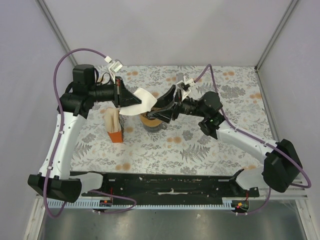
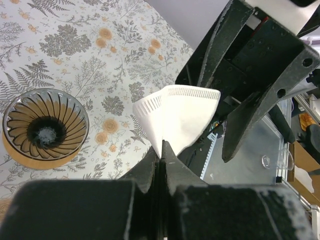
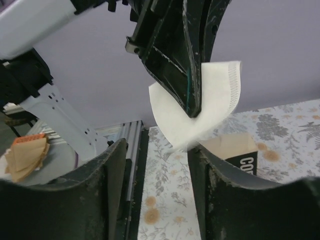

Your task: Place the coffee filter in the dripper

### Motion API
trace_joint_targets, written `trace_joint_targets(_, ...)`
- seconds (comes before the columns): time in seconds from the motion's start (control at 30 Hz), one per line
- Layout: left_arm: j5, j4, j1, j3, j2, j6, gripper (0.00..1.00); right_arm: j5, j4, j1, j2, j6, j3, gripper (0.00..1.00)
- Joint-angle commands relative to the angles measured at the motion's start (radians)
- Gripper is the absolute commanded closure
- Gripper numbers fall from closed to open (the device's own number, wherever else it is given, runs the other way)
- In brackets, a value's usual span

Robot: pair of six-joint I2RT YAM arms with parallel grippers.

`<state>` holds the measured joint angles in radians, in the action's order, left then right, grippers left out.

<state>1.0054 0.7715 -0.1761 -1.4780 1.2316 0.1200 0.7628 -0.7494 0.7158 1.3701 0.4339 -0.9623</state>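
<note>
The white paper coffee filter (image 1: pixel 138 102) hangs in the air, pinched at its point by my left gripper (image 1: pixel 120 98), which is shut on it. In the left wrist view the filter (image 2: pixel 180 115) fans out above the shut jaws (image 2: pixel 161 151). The orange dripper (image 2: pixel 45 129) with its dark ribbed cone stands on the table to the right of and below the filter. In the top view it (image 1: pixel 152 121) is partly hidden under my right gripper (image 1: pixel 168 102). That gripper is open, level with the filter's free edge (image 3: pixel 200 117), with its fingers (image 3: pixel 112 165) apart on either side just short of it.
An orange-and-tan filter packet (image 1: pixel 115 126) stands upright left of the dripper, below the left gripper; its top shows in the right wrist view (image 3: pixel 235 150). The floral tablecloth (image 1: pixel 210 145) covers the table. Purple cables loop off both arms.
</note>
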Motion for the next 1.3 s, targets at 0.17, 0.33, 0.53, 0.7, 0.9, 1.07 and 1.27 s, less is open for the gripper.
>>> trace_joint_targets(0.17,0.030,-0.021,0.001,0.031,-0.018,-0.016,0.98,0.026,-0.033,-0.006,0.056,0.075,-0.122,0.87)
trace_joint_targets(0.33,0.038,-0.021,0.001,0.041,-0.018,-0.023,0.98,0.001,0.033,-0.022,0.055,0.069,-0.141,1.00)
trace_joint_targets(0.53,0.030,-0.011,0.001,0.045,-0.015,-0.042,0.98,-0.037,0.191,-0.026,0.012,-0.027,-0.153,1.00)
trace_joint_targets(0.7,0.021,-0.009,0.003,0.058,-0.014,-0.049,0.98,-0.063,0.252,-0.026,-0.034,-0.086,-0.138,1.00)
trace_joint_targets(0.9,0.029,-0.009,0.001,0.051,-0.011,-0.051,0.98,-0.057,0.271,-0.026,-0.049,-0.100,-0.139,1.00)
trace_joint_targets(1.07,0.029,-0.006,0.001,0.058,-0.014,-0.059,0.98,-0.065,0.288,-0.027,-0.054,-0.104,-0.142,1.00)
trace_joint_targets(1.27,0.036,-0.005,0.000,0.051,-0.009,-0.059,0.98,-0.059,0.279,-0.033,-0.058,-0.089,-0.128,1.00)
